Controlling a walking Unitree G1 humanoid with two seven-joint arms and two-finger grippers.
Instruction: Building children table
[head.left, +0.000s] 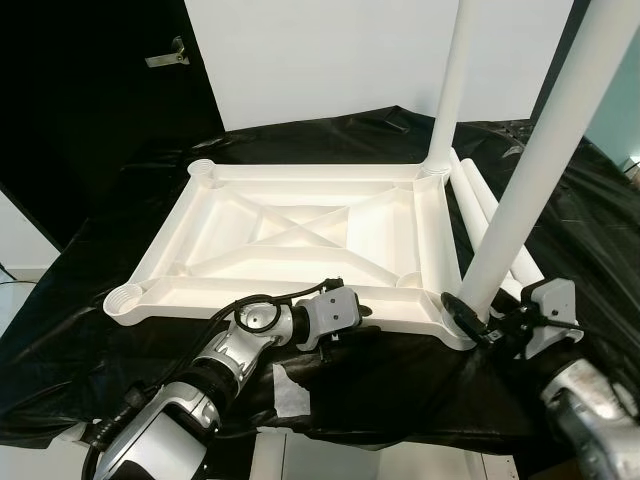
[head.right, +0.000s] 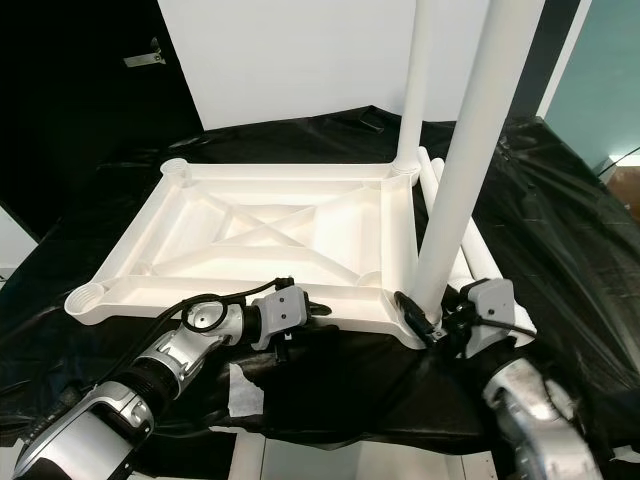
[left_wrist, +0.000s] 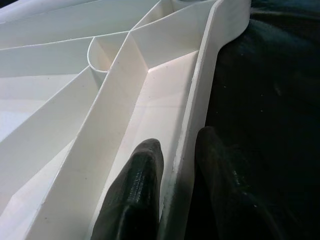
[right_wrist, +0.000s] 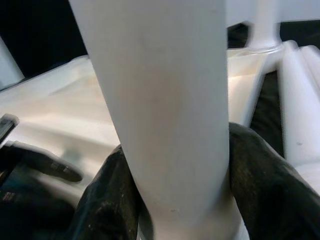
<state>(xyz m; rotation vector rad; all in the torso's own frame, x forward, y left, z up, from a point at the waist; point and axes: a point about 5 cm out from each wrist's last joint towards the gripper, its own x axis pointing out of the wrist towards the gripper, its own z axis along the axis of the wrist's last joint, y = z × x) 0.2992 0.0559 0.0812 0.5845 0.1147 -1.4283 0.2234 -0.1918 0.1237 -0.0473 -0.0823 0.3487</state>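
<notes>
Tabletop (head.left: 300, 235): white plastic, upside down w/ ribs up, flat on black sheet (head.left: 120, 215); you see it centre of the cloth.
Left gripper (head.left: 352, 322): at tabletop's near edge, mid-span. In left wrist view its fingers (left_wrist: 137, 195) straddle the rim, one inside the tray, one outside, narrow gap, pinching the rim wall.
Far leg (head.left: 452, 85): upright in far right corner socket.
Near leg (head.left: 545, 150): tilted, foot at near right corner socket.
Right gripper (head.left: 478, 322): clamped round near leg's base, a finger on each side in your right wrist view.
Spare legs (head.left: 485, 215): lying on sheet, just right of tabletop.
</notes>
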